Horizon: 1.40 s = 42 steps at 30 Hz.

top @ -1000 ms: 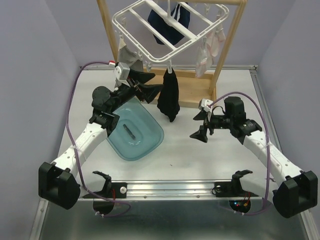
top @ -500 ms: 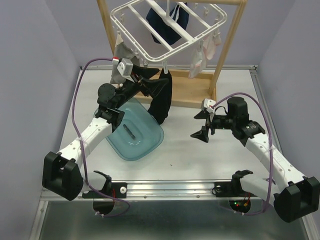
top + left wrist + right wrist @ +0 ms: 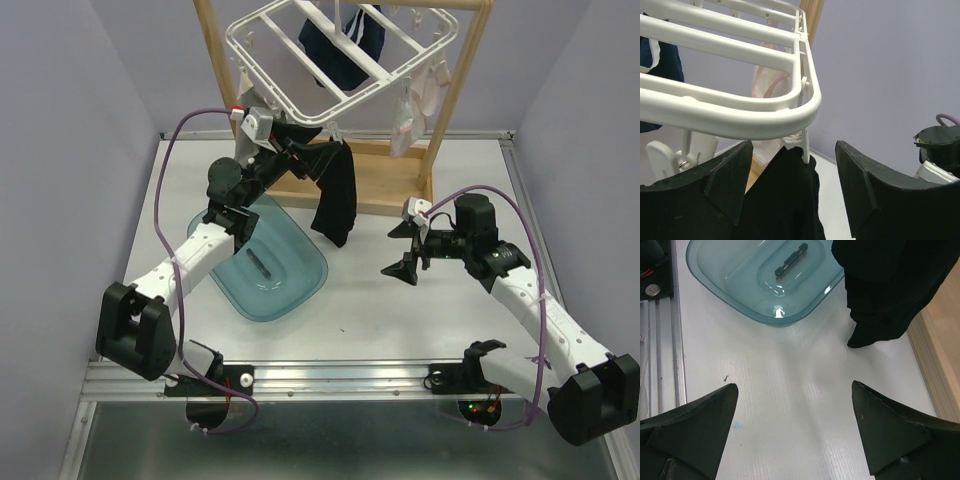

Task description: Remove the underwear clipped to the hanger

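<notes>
Left wrist view only: clip [image 3: 799, 142] is pinching underwear [image 3: 785, 200] at hanger [image 3: 740, 120] corner. Underwear is hanging between the wide-spread jaws of left gripper [image 3: 792, 146], ungripped. Right gripper [image 3: 794, 387] is gaping, empty.

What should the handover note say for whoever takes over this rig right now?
Left gripper: open, jaws either side of the black underwear just under its clip on the hanger; not gripping yet.
Right gripper: open, empty, over the table.
Clipped on the hanger: the black underwear, a navy piece, pale pieces.
Done: nothing visibly unclipped; the teal dish holds no garment.
Left: close on the black underwear, pull it free, then the rest.
</notes>
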Each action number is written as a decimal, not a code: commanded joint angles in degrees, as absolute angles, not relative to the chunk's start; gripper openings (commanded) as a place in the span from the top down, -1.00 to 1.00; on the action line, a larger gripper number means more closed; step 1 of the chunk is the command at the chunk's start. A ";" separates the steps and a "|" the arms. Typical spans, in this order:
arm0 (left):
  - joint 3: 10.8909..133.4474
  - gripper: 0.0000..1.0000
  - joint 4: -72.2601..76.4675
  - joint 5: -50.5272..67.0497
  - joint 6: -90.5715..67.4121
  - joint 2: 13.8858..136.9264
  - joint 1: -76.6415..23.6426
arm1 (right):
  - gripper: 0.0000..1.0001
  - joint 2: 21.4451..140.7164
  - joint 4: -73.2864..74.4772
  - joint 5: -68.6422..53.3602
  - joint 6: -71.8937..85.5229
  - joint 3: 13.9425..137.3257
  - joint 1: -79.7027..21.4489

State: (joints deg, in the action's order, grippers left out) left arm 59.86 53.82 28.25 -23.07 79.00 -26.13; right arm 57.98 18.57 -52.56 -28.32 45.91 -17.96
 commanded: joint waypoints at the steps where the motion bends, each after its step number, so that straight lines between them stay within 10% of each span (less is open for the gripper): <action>1: 63.54 -0.54 59.06 25.59 -24.52 79.19 -26.98 | -1.00 56.60 16.00 -53.79 -28.48 44.30 -17.40; 14: 64.16 -0.35 61.78 17.67 -24.34 80.68 -29.79 | -1.00 56.69 15.82 -53.88 -28.39 44.30 -17.31; 27: 65.22 1.00 63.10 19.07 -26.28 81.83 -29.97 | -1.00 56.25 15.91 -53.88 -28.48 44.21 -16.88; 30: 64.78 1.00 63.11 19.33 -26.28 81.13 -30.06 | -1.00 56.34 15.91 -53.88 -28.48 44.30 -16.70; 37: 61.18 -0.14 60.39 18.02 -25.40 77.79 -29.97 | -1.00 55.81 16.00 -53.53 -28.74 44.12 -16.44; 42: 57.66 -0.47 55.64 17.14 -22.42 73.22 -30.06 | -1.00 55.46 16.00 -53.17 -29.00 44.21 -16.00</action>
State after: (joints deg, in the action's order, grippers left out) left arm 58.78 55.57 17.78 -24.88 77.97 -29.69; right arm 56.75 18.41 -52.56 -28.34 45.89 -16.56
